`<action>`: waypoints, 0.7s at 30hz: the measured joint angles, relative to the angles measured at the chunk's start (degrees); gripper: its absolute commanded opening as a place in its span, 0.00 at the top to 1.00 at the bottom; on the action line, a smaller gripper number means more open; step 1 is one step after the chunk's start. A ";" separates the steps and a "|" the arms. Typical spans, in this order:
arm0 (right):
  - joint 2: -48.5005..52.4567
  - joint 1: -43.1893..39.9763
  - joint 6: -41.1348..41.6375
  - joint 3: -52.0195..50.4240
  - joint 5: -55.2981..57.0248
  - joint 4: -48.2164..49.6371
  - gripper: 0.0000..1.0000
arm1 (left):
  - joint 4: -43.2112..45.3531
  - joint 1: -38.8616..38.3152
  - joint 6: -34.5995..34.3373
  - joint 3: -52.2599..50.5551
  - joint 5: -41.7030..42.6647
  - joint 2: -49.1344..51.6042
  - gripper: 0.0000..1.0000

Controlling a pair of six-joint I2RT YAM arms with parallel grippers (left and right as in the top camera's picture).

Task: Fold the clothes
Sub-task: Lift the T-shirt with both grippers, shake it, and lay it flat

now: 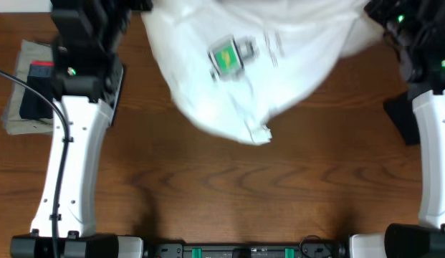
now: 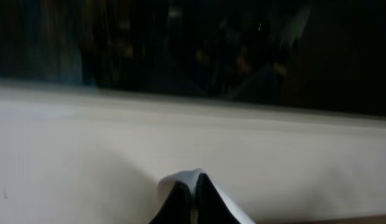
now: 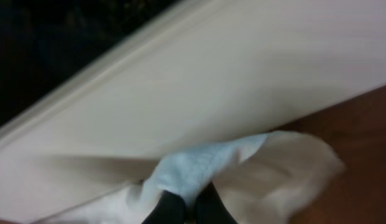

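You had one white T-shirt (image 1: pixel 279 64) in play, and it hung bunched and blurred across the 12 o'clock part of the overhead view, above the wooden table (image 1: pixel 243 186), its lowest crumpled corner reaching toward the centre. One green label (image 1: pixel 226 57) showed on the cloth at about 12 o'clock from the middle. Your two arms framed it: the left arm (image 1: pixel 68 165) ran up the 9 o'clock side and the right arm (image 1: pixel 433 158) up the 3 o'clock side, with both grippers out of view beyond the top edge. On the left wrist view, the left gripper (image 2: pixel 191 199) was clenched, its two dark fingertips pressed together on a small pinch of the white fabric, with a pale, straight-edged panel beyond it. On the right wrist view, the right gripper (image 3: pixel 189 208) was likewise clamped on a fold of the same shirt, with bare table showing at 3 o'clock. At 9 o'clock on the table lay one khaki-grey folded piece (image 1: pixel 18 118) with one pair of black shorts (image 1: pixel 36 100) on top of it. One dark shape (image 1: pixel 400 118) sat just beside the right arm; you could not tell what it was.
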 measured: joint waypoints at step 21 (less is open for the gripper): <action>4.20 -2.71 -5.88 -1.84 4.52 -35.95 0.75 | -66.99 1.11 2.69 11.21 -1.44 8.26 0.93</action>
